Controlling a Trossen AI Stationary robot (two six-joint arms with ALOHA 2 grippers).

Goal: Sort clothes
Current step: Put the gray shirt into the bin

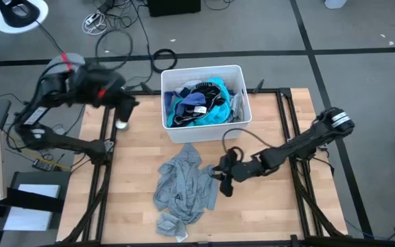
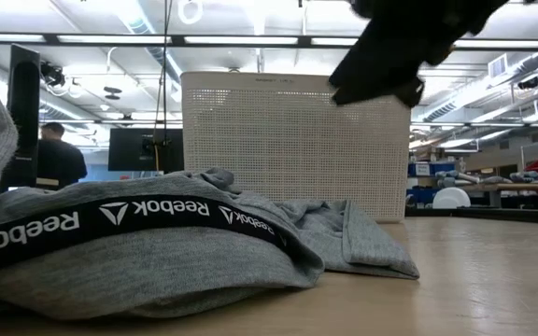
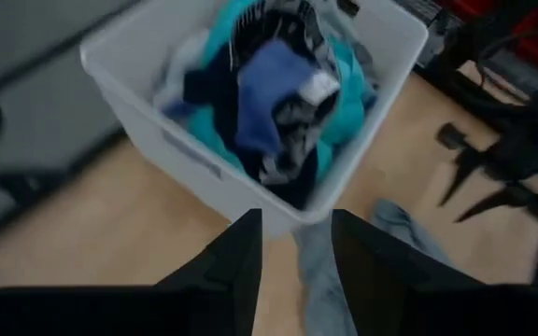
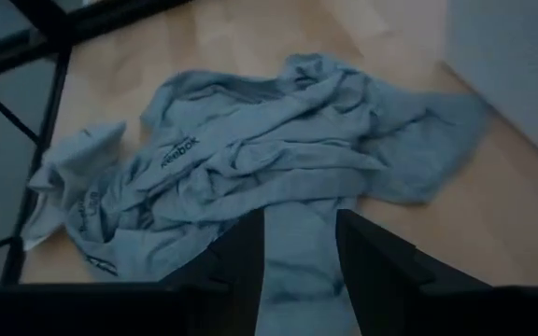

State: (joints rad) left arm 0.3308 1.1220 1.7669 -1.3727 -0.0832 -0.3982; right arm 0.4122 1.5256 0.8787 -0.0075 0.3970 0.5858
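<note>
A grey t-shirt [image 1: 182, 184] with a black Reebok band lies crumpled on the wooden table in front of the white bin [image 1: 171, 125]; it also shows in the right wrist view [image 4: 250, 177] and the low view [image 2: 157, 243]. The bin holds a turquoise top [image 1: 214, 92], a blue sock [image 3: 274, 79] and dark pieces. My right gripper [image 1: 225, 180] hovers open just right of the t-shirt, above its edge [image 4: 297, 233]. My left gripper [image 1: 123, 113] is open in the air left of the bin, and its fingers show in its own wrist view [image 3: 295, 252].
Bare wood lies right of the t-shirt and along the table's near edge. Black frame rails [image 1: 290, 130] run along both table sides. Cables lie on the floor beyond the far edge. A person sits in the room behind, seen in the low view [image 2: 59, 154].
</note>
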